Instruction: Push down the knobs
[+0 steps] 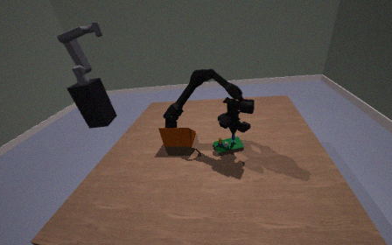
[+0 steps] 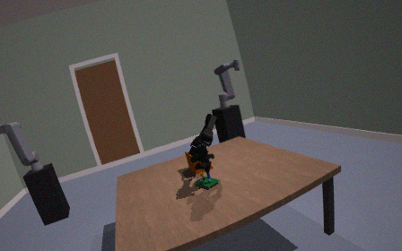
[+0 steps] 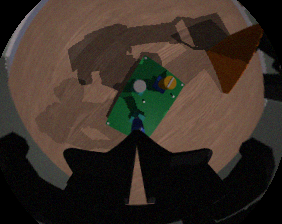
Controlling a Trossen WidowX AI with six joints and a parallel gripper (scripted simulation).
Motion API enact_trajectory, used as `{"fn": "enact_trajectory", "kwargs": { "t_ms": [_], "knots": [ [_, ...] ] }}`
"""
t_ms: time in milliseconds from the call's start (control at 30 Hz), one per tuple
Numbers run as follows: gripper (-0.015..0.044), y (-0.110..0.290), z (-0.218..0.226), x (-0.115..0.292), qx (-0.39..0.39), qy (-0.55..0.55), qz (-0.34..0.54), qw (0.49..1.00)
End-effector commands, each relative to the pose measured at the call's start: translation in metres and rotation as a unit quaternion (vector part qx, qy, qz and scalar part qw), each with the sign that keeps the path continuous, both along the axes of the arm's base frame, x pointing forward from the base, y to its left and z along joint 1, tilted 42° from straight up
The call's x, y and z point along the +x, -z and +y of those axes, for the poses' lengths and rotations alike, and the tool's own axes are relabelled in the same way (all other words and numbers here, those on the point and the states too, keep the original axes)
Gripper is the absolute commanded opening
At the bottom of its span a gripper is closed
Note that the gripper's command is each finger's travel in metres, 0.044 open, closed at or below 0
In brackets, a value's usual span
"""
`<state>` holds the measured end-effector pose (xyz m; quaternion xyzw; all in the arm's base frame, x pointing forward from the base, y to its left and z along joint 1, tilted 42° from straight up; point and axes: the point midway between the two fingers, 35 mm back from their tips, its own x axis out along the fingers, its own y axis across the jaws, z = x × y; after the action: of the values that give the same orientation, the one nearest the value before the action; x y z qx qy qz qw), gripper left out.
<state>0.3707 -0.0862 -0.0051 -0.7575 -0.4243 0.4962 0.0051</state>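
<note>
The green circuit board (image 1: 238, 147) (image 2: 214, 182) (image 3: 154, 107) stands on the table. An orange knob (image 1: 220, 141) (image 3: 170, 82) is on a blue potentiometer near one edge, and a grey round part (image 1: 226, 144) (image 3: 139, 86) stands beside it. A blue knob (image 1: 233, 137) (image 3: 137, 125) stands upright near another edge. My gripper (image 1: 234, 133) (image 3: 136, 132) is shut and empty, pointing down, its tips at the top of the blue knob. They partly hide that knob in the wrist view; contact cannot be told for certain. How far down either knob sits is too small to tell.
An orange angled block (image 1: 177, 137) (image 3: 234, 60) stands on the wooden table (image 1: 206, 197) (image 2: 266, 179) near the arm's base. Two grey arms on dark pedestals (image 1: 93, 102) (image 2: 47, 194) stand beyond the table.
</note>
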Motion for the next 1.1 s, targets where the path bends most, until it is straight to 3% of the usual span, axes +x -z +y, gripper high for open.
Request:
{"fn": "enact_trajectory", "kwargs": {
  "t_ms": [0,1067],
  "knots": [
    [0.0000,-0.0004,0.0004,-0.0009,0.004,0.002,0.003,1.000],
    [0.0000,0.0057,0.0059,0.0003,0.004,0.002,0.003,1.000]
  ]
}}
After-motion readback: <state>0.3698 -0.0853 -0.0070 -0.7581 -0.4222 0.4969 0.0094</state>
